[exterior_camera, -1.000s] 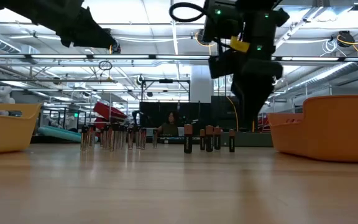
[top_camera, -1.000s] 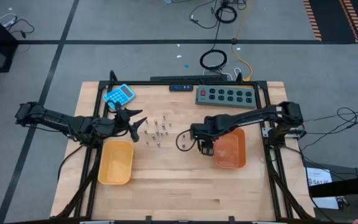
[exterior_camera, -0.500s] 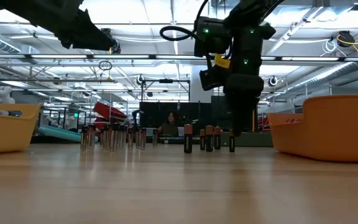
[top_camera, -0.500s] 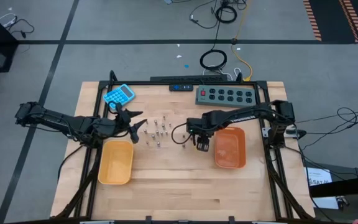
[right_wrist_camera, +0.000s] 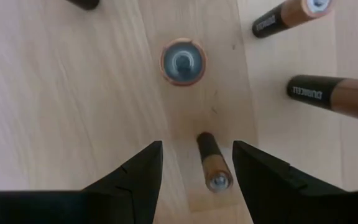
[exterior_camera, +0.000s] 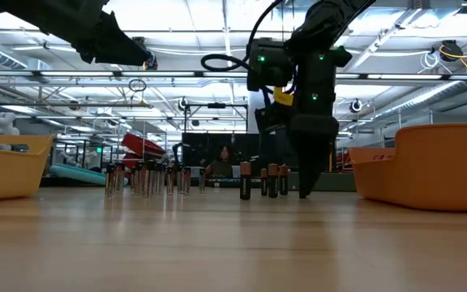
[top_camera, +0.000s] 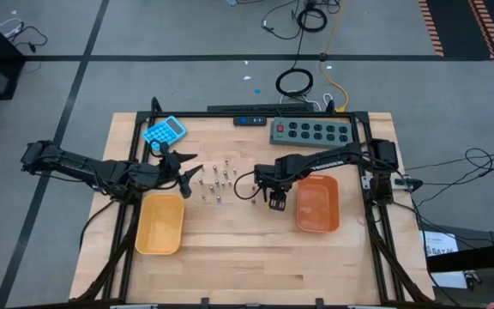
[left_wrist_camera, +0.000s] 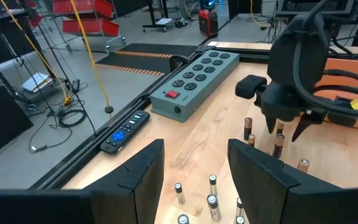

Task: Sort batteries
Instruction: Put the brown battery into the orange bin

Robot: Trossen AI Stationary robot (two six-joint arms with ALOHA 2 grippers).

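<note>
- Wooden table (top_camera: 247, 257) is carrying the batteries (top_camera: 217, 182), standing upright in two clusters: thin cells near the left arm, bigger copper-topped ones (exterior_camera: 270, 180) beside the orange tray (top_camera: 318, 206).
- Right gripper (top_camera: 275, 202) is hanging point-down over the bigger cluster, fingers (right_wrist_camera: 138, 180) apart and empty, straddling one upright cell (right_wrist_camera: 211, 163) without touching it.
- Left gripper (top_camera: 191, 178) is hovering just beside the thin cluster, above the yellow tray (top_camera: 160, 225), fingers (left_wrist_camera: 138, 177) apart, holding nothing.
- Both trays are looking empty, so nothing appears to be sorted yet.
- Step in hand, as I judge it: right arm is lining up to pick a big cell.
- Next move is closing the fingers on the cell body, then lifting straight up.
- Risk: neighbouring cells are standing close, so a finger could be knocking one over.
- Blue calculator (top_camera: 164, 130) and grey power strip (top_camera: 310, 133) are lying at the far edge, well apart from the work.
</note>
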